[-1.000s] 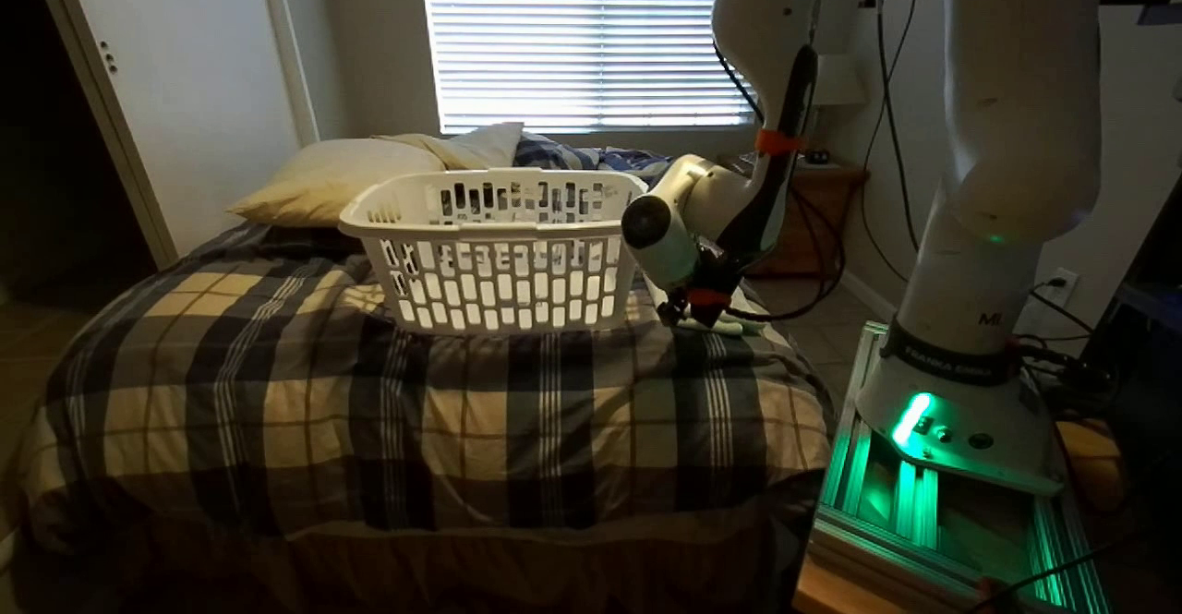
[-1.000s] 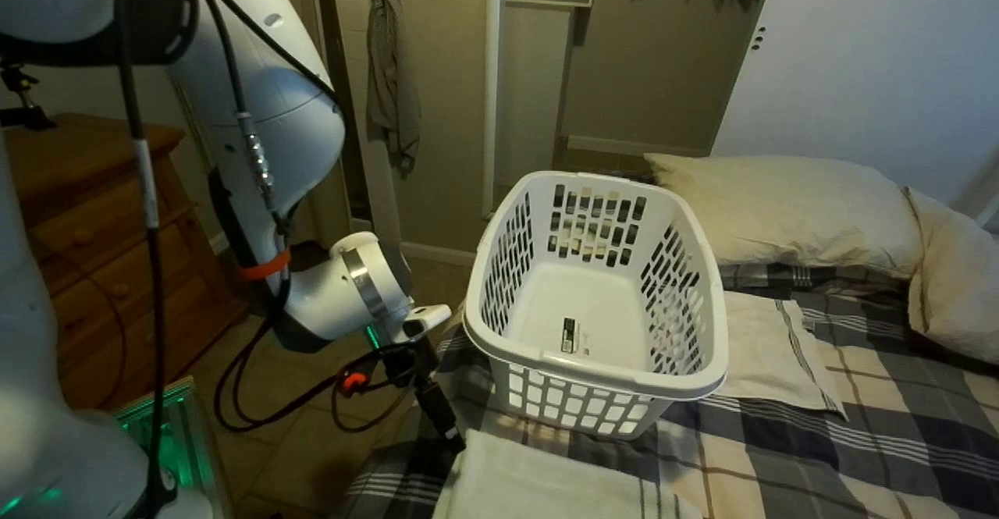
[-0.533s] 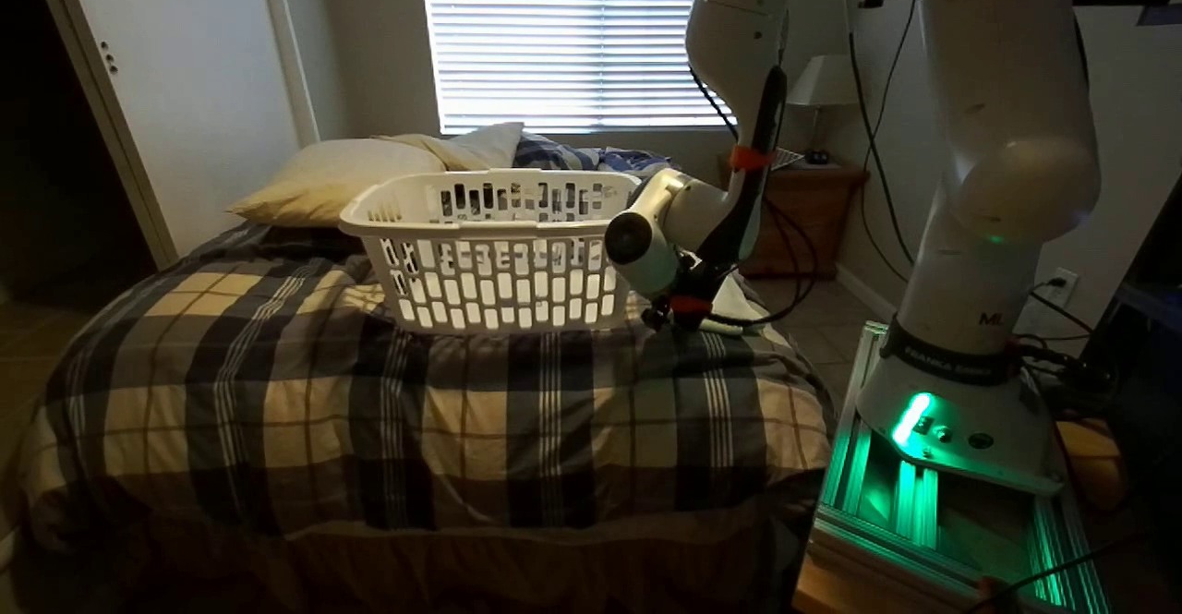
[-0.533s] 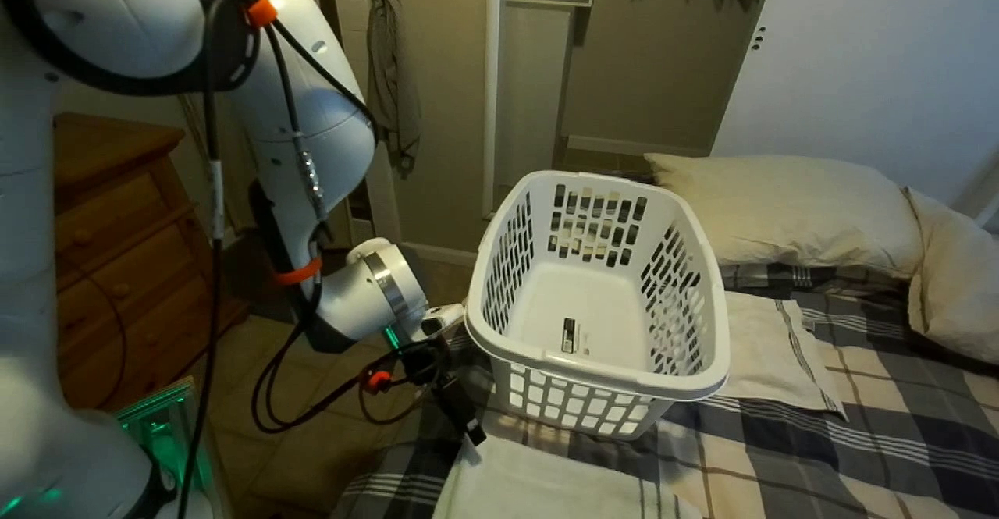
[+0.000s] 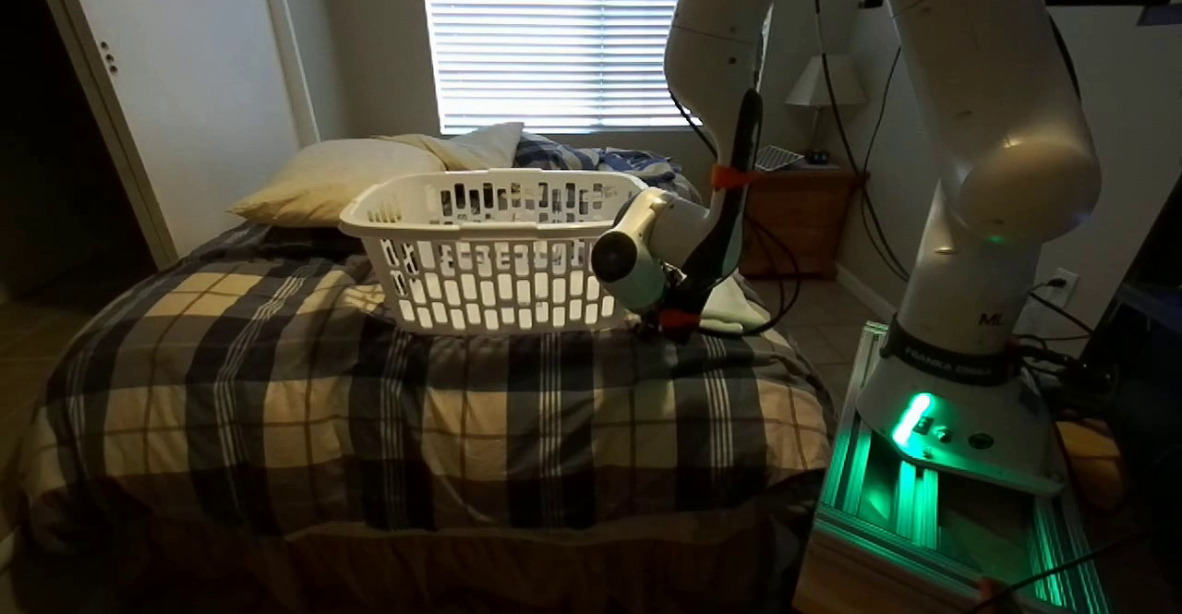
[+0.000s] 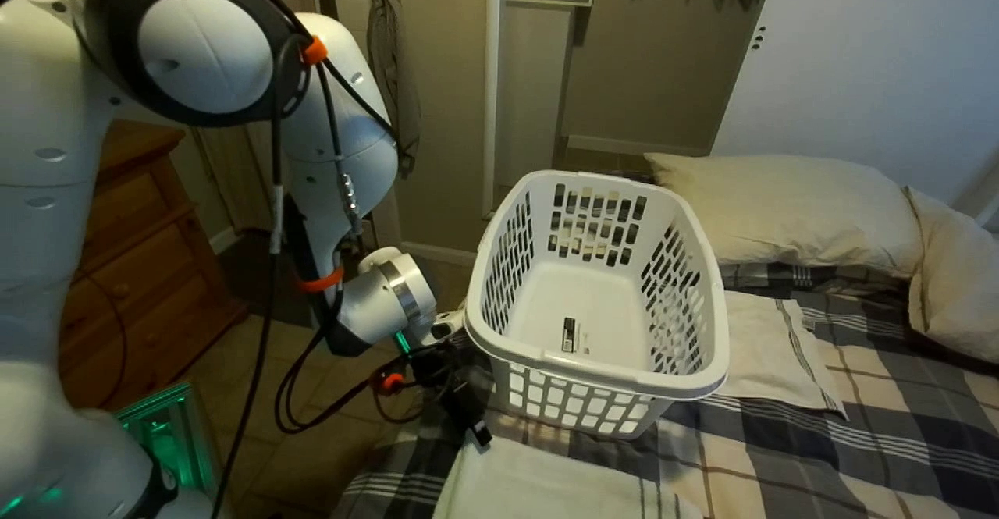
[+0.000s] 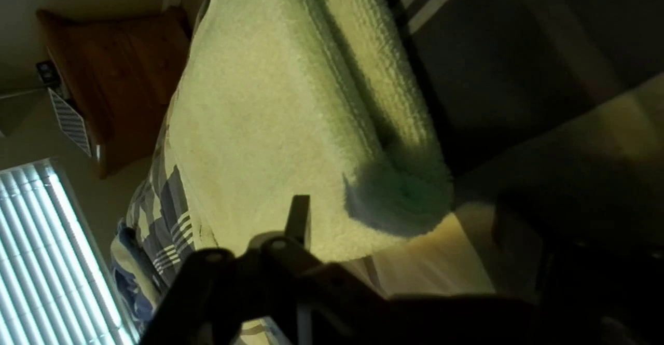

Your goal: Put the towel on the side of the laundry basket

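Franka arm (image 5: 979, 115): since the earlier frames it has carried the Robotiq gripper (image 6: 481, 435) nearer the white laundry basket (image 5: 489, 229) in both exterior views; the basket has not shifted.
Plaid bed (image 5: 462, 392): in an exterior view the gripper's tips are too dark to make out against it, and the arm hides part of one basket end.
Folded towel (image 5: 729, 305): only a pale piece shows there, on the bed beyond the gripper.
Towel corner: in an exterior view the folded towel (image 6: 546, 478) runs off the bottom edge; the gripper's tip is right at its corner, touching or just above, I cannot tell.
Far towel (image 6: 769, 351): partly hidden behind the basket, near the pillow (image 6: 780, 207).
Fingers: in the wrist view one finger (image 7: 299, 218) is plain in front of the towel; a dark shape (image 7: 519, 251) at lower right, deep in shadow, looks to be its mate, so the two appear apart, towel and bed showing between them.
Towel folds: just right of that finger; the rest is cut off at the top.
Window blinds (image 7: 52, 251): cropped at lower left.
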`<state>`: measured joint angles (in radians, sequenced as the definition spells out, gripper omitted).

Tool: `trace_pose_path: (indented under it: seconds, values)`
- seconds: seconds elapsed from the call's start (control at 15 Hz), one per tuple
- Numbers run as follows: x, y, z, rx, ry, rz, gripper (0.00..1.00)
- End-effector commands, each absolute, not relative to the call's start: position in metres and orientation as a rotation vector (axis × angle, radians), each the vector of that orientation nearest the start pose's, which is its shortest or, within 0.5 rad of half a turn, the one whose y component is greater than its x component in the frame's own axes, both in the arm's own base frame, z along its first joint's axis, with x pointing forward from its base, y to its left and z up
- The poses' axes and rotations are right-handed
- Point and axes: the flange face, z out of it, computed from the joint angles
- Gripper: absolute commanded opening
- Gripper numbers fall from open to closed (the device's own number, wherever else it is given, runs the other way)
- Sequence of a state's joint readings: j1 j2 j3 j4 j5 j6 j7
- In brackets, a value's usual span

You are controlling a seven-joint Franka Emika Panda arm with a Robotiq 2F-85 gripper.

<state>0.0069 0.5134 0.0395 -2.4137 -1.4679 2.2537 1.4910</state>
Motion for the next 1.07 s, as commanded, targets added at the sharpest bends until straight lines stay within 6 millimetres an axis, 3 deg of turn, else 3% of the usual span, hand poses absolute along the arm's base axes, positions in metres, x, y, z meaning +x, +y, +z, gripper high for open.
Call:
trace_pose_path:
  seconds: [0.0,0.53,0.67,1.0]
  values:
    - [0.419,-0.006,0.068,2.292,-0.070,0.112,0.59]
    - [0.406,-0.009,0.078,2.236,-0.143,-0.075,0.03]
    - [0.404,-0.013,0.080,2.243,-0.157,-0.135,0.00]
    - [0.390,-0.025,0.106,2.195,-0.248,-0.175,0.04]
